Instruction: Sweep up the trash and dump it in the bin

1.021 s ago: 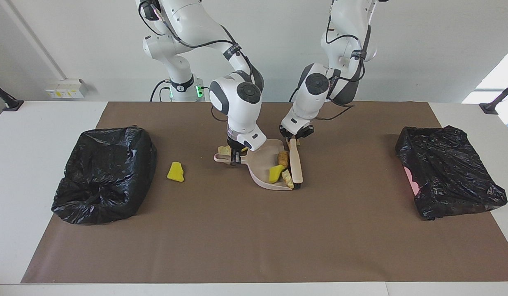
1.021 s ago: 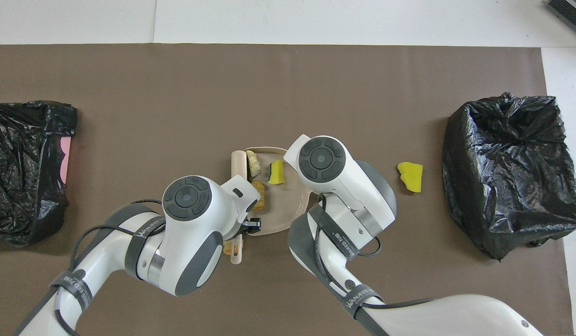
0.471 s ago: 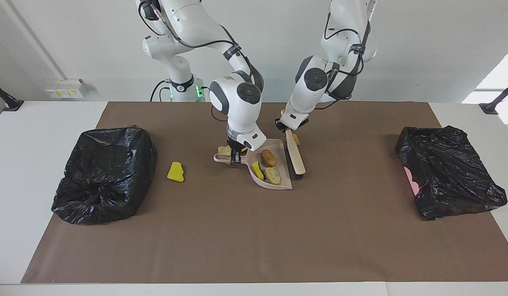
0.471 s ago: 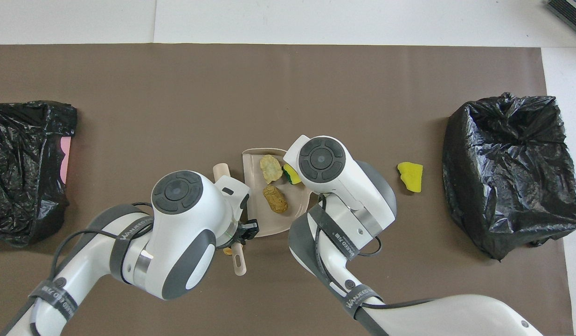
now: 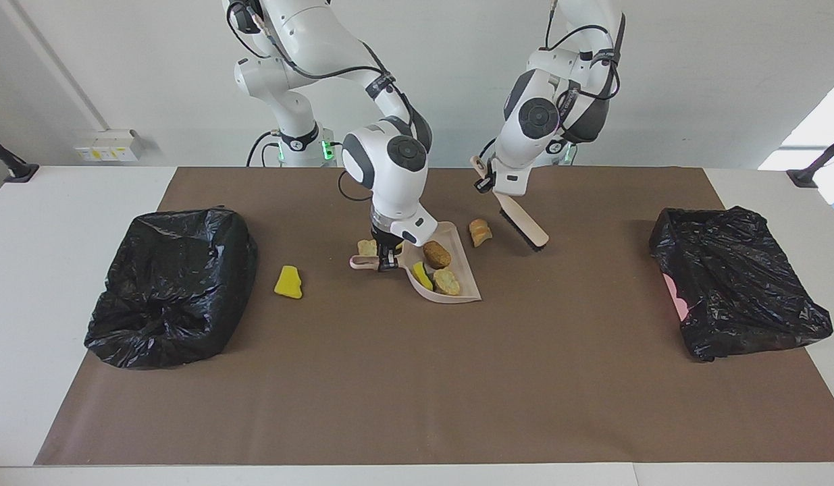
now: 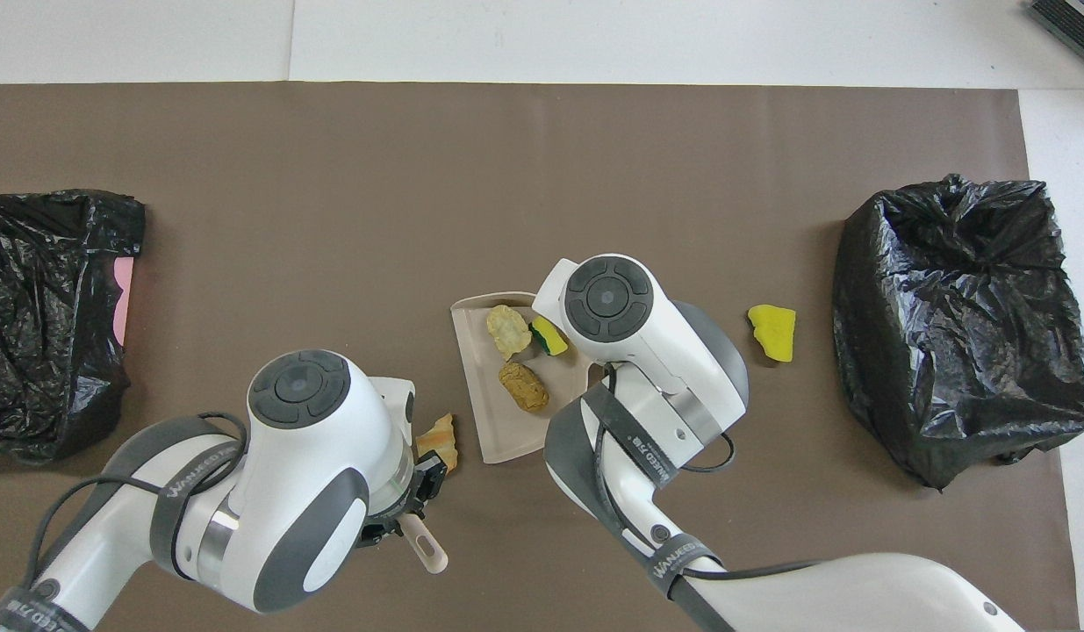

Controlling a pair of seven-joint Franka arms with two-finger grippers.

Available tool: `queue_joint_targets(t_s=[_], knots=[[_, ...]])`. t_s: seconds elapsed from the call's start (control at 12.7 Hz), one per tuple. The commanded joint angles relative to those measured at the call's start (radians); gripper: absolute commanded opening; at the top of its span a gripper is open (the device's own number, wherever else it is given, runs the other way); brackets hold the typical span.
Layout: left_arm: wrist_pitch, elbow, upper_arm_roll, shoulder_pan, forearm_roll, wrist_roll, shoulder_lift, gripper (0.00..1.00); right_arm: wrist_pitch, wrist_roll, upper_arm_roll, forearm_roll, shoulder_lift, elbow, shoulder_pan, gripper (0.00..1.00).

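Overhead view: arm bands read "WANJEED"; right claw (image 5: 387, 258) pinching dustpan (image 5: 457, 287), left claw (image 5: 485, 177) pinching brush (image 5: 523, 228).

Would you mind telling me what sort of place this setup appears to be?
Most likely a robotics lab test bench rather than a home: a white table covered by a brown mat, plain white walls, and staged props, namely black-bagged bins and a dustpan of sponge and bread scraps.

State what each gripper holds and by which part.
Left gripper holds the brush by its handle, raised. Right gripper grips the dustpan by its handle.
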Motion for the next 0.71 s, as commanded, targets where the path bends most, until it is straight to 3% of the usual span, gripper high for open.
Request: queue_joint_targets(t_s=[0.0,0.16,0.31,0.63], knots=[[0.118,-0.140,0.003,-0.103,-0.012,-0.062,-0.090,0.00,0.027,-0.064,0.007,-0.032,-0.027,-0.038,-0.003,0.00],[0.251,-0.153,0.003,-0.131,-0.012,-0.032,-0.070,0.00,0.062,-0.062,0.007,-0.032,-0.036,-0.071,-0.003,0.00],[0.319,-0.153,0.003,-0.175,-0.012,0.017,0.005,0.00,0.069,-0.056,0.007,-0.032,-0.041,-0.080,-0.009,0.00],[0.442,-0.112,0.005,-0.174,-0.027,0.207,0.056,0.00,0.084,-0.053,0.007,-0.032,-0.039,-0.083,-0.016,0.00]])
